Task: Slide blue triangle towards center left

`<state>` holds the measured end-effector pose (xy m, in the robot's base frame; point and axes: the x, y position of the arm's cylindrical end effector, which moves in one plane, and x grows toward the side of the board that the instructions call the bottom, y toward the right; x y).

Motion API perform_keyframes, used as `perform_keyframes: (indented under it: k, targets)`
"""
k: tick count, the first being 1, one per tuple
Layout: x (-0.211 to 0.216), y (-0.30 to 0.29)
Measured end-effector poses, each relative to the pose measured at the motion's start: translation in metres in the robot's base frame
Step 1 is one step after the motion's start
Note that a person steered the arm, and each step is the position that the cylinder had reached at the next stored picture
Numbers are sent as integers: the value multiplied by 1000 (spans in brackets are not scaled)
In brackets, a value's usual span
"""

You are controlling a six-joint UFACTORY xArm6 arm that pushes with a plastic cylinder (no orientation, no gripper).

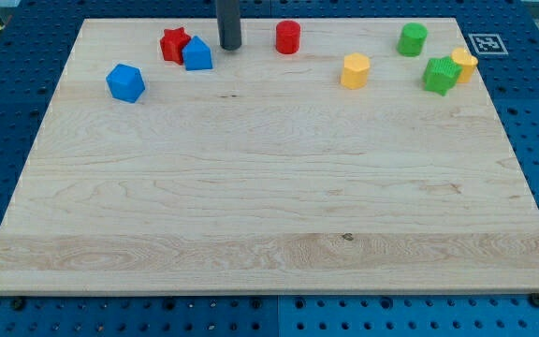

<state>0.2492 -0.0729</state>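
Note:
The blue triangle (197, 54) sits near the view's top left of the wooden board (269, 225), touching a red star block (174, 44) on its left. My tip (230, 47) stands just to the right of the blue triangle, with a small gap between them. The rod comes down from the view's top edge. A blue cube-like block (125, 82) lies further left and lower.
A red cylinder (288, 36) stands right of my tip. A yellow block (355, 70), a green cylinder (413, 39), a green star block (442, 75) and a yellow block (464, 63) lie at the top right. A marker tag (484, 43) lies off the board's top right corner.

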Motion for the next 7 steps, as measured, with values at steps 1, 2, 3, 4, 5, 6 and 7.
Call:
perform_keyframes:
  k: [1, 2, 3, 4, 5, 6, 7]
  targets:
    - [0, -23]
    - [3, -23]
    - [22, -43]
    - [39, -45]
    - [56, -45]
    - [72, -46]
    - [93, -44]
